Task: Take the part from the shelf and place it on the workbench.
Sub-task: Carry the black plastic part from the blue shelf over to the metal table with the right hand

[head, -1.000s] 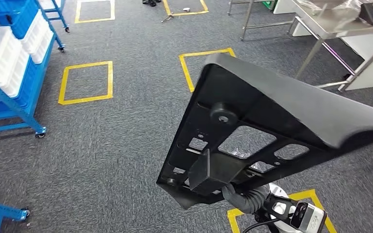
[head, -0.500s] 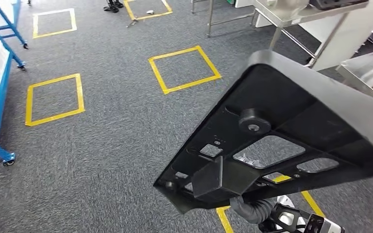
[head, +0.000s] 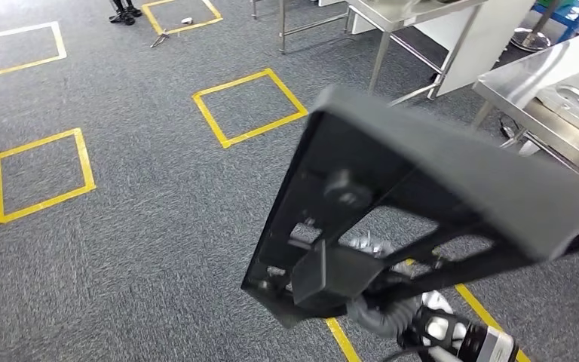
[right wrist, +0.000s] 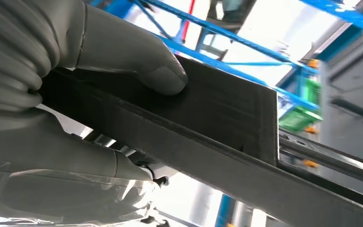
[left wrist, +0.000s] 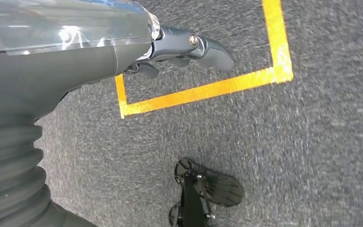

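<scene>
Right hand (right wrist: 75, 94) carrying the black part (head: 430, 204) over grey carpet (head: 143, 219)
Yellow taped squares (head: 249, 105) mark the carpet; steel tabletop (head: 550, 83) stands ahead to the right, nothing between it and the part. The part is a flat black panel with cut-outs, a round boss and a block, held tilted, thumb pressed on its edge. Left hand (left wrist: 189, 47) hangs over the carpet, fingers open, holding nothing

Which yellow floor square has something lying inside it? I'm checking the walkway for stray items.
The far square at the top of the head view: a small pale object lies inside it. The other full squares, such as the middle square and left square, enclose just carpet.
</scene>
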`<state>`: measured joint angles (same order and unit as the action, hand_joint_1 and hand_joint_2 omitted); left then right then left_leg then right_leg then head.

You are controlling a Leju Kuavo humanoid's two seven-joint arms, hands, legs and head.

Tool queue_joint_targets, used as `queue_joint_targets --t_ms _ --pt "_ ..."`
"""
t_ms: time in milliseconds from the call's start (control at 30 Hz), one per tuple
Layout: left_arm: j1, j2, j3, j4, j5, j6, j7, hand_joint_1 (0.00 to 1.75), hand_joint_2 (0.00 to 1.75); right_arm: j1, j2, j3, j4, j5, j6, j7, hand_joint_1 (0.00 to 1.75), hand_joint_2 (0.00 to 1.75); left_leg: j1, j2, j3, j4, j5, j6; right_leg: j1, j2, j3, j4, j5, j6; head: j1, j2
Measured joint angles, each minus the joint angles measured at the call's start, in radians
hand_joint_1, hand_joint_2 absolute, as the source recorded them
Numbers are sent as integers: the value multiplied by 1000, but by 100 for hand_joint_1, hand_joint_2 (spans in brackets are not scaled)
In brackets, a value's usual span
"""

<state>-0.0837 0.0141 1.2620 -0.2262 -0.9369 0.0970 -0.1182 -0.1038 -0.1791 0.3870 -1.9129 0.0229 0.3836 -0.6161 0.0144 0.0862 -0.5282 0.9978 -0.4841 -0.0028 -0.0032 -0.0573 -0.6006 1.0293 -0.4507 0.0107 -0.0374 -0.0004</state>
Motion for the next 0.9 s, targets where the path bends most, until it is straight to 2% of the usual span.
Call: queue_joint_targets --t_ms 33,100,167,233,367,400,433,500,533,567,633,667,700,733,800,833,900 --pt "-1 0 0 0 -1 1 3 0 175 -21 0 2 11 -15 7 2 175 175 -2 8 2 -1 -2 -6 5 -3 5 -14 -1 -6 0 0" --pt "-4 0 -1 0 -4 6 10 0 175 -44 0 7 29 -31 15 4 175 175 -2 19 7 -2 -6 -17 6 16 5 -18 1 -17 0 0" --pt "-6 -1 -1 0 -4 10 16 0 175 -54 0 12 41 -35 17 6 175 175 1 -4 3 16 -23 -28 0 32 8 -23 4 -27 0 0" --pt "-6 -1 -1 0 -3 11 18 0 175 -58 0 15 45 -36 16 6 175 175 3 -33 -5 40 -41 -32 -4 39 10 -26 5 -33 0 0" --pt "-5 -2 -1 0 -3 12 19 0 175 -59 0 16 46 -35 15 6 175 175 3 -38 -9 49 -47 -32 -3 40 10 -26 5 -34 0 0" --pt "-5 -2 -1 0 -2 12 19 0 175 -60 1 17 47 -35 14 6 175 175 3 -44 -18 68 -58 -32 -3 41 10 -26 5 -36 0 0" --pt "-3 -2 -1 0 -2 14 21 0 175 -59 2 20 50 -34 12 7 175 175 4 -53 -41 114 -80 -33 -2 46 9 -26 5 -38 0 0" --pt "3 -2 -1 0 0 19 24 0 175 -55 4 26 57 -28 3 8 175 175 4 -71 -105 238 -127 -34 0 66 9 -25 5 -42 0 0" --pt "5 -2 -1 0 2 25 27 0 175 -43 5 29 59 -23 -5 7 175 175 4 -89 -105 217 -97 -30 1 89 13 -25 3 -41 0 0" --pt "7 -2 0 0 8 33 31 0 175 -27 4 30 60 -19 -11 5 175 175 5 -110 -87 162 -59 -23 3 110 16 -23 1 -38 0 0" --pt "9 -3 5 0 24 53 37 0 175 13 3 31 58 -14 -18 -1 175 175 3 -144 -30 15 20 -11 2 152 18 -21 -2 -27 0 0" --pt "9 -4 8 0 32 61 37 0 175 29 2 31 56 -13 -18 -4 175 175 1 -145 -26 7 16 -7 0 161 15 -21 -1 -20 0 0" --pt "8 -6 11 0 38 69 38 0 175 45 -1 31 55 -13 -16 -5 175 175 1 -137 -24 4 17 -3 -2 169 12 -22 0 -13 0 0" --pt "7 -9 13 0 43 74 38 0 175 59 -4 31 52 -14 -14 -6 175 175 2 -127 -22 0 19 3 -2 162 10 -18 -3 -7 0 0" --pt "7 -15 17 0 51 81 38 0 175 79 -13 30 44 -23 -6 -7 175 175 6 -106 -17 -9 24 16 0 118 -15 34 -36 5 0 0" --pt "8 -17 21 0 54 83 38 0 175 89 -18 30 38 -27 -1 -7 175 175 5 -95 -16 -11 23 20 -2 90 -42 90 -67 10 0 0" --pt "14 -21 29 0 58 83 37 0 175 109 -26 29 29 -35 8 -7 175 175 4 -72 -16 -11 21 23 -7 69 -110 220 -122 20 0 0"
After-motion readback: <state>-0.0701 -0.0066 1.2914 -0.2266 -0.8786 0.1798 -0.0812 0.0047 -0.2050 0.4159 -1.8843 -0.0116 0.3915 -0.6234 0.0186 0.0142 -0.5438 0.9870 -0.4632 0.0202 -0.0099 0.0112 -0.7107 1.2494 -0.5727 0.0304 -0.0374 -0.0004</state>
